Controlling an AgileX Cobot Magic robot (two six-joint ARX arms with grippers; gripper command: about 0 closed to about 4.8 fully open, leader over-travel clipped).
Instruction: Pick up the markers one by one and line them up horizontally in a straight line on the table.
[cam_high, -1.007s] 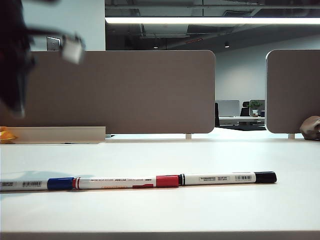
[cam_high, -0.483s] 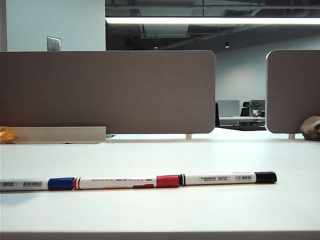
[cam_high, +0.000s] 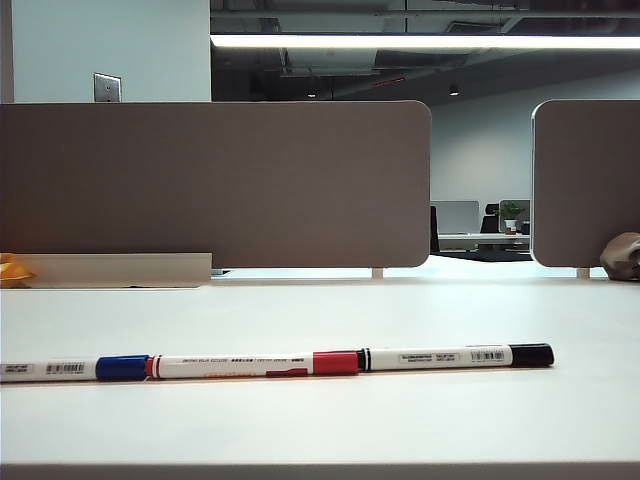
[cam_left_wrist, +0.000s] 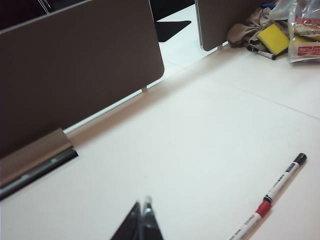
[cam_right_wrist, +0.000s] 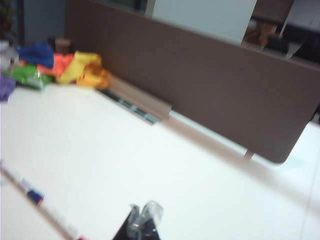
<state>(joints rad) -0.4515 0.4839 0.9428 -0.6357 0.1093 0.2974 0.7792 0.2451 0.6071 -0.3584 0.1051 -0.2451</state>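
Three markers lie end to end in one straight row on the white table (cam_high: 420, 420): the blue-capped marker (cam_high: 75, 368) at nine o'clock, the red-capped marker (cam_high: 255, 364) in the middle, touching it, the black-capped marker (cam_high: 455, 355) at three o'clock; no container holds any of them; the left gripper (cam_left_wrist: 144, 206) hangs above bare table, jaws pressed together on nothing, the row's black end toward its four o'clock; the right gripper (cam_right_wrist: 144, 215) hangs likewise, jaws together and empty; neither shows in the exterior view; grey-brown divider panels (cam_high: 215, 180) stand at twelve o'clock.

Open-plan office: fabric desk dividers (cam_high: 215, 185), ceiling strip light (cam_high: 425, 41), distant workstations (cam_high: 480, 228).
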